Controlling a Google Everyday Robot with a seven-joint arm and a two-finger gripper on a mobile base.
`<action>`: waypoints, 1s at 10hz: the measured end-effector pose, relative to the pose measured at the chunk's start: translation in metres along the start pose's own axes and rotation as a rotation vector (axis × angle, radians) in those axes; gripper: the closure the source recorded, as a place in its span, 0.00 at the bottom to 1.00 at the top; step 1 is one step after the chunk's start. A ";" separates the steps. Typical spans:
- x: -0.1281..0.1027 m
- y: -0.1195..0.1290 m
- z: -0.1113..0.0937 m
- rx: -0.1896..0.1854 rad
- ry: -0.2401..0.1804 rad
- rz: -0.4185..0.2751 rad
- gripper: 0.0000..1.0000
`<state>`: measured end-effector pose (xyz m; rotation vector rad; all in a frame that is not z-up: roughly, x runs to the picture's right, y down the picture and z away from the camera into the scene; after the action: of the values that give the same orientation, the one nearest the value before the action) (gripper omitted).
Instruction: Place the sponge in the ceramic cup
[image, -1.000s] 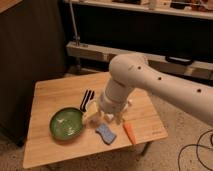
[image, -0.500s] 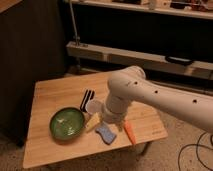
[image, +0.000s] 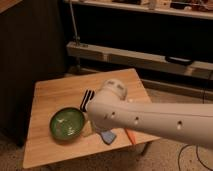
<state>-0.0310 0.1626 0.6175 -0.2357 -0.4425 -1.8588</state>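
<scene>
The blue sponge (image: 108, 136) lies on the wooden table (image: 55, 92) near its front edge, just right of the green bowl (image: 66, 123). Only part of the sponge shows below the arm. My thick white arm (image: 150, 120) reaches in from the right and lies across the middle of the table. The gripper is mostly hidden under the arm's end, with one finger showing over the spot between bowl and sponge. The ceramic cup is hidden from view.
A black-and-white striped object (image: 87, 99) pokes out behind the arm, above the bowl. An orange carrot-shaped thing (image: 130, 136) lies right of the sponge. My yellowish gripper finger shows above the table between bowl and sponge. Dark shelving (image: 140, 55) stands behind the table.
The arm has swung lower and nearer the camera, now covering most of the table's right half. Sponge, bowl and carrot-shaped thing stay where they were.
</scene>
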 end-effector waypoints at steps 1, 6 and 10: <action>0.005 -0.002 0.007 0.004 0.022 -0.023 0.20; 0.007 -0.001 0.010 0.002 0.028 -0.043 0.20; 0.005 0.006 0.056 -0.015 -0.013 -0.167 0.20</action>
<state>-0.0303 0.1799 0.6709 -0.2266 -0.4686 -2.0260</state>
